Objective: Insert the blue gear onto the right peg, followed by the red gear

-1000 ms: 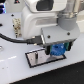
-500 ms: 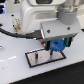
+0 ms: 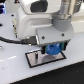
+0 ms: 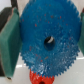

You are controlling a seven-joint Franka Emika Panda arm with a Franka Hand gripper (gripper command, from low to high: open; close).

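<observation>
Hovering with my claw [image 3: 53, 50] clamped on the blue gear [image 4: 48, 39] just above the grey plate [image 3: 34, 60] at lower centre of the exterior view, so next I'd guess centring its hole over the right peg, red gear [image 4: 39, 78] waiting.

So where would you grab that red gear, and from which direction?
Only a sliver of the red gear shows in the wrist view, past the blue gear's toothed rim. It is a flat disc, so probably pinch its rim across opposite edges. How it lies is hidden, so the approach side cannot be told.
</observation>
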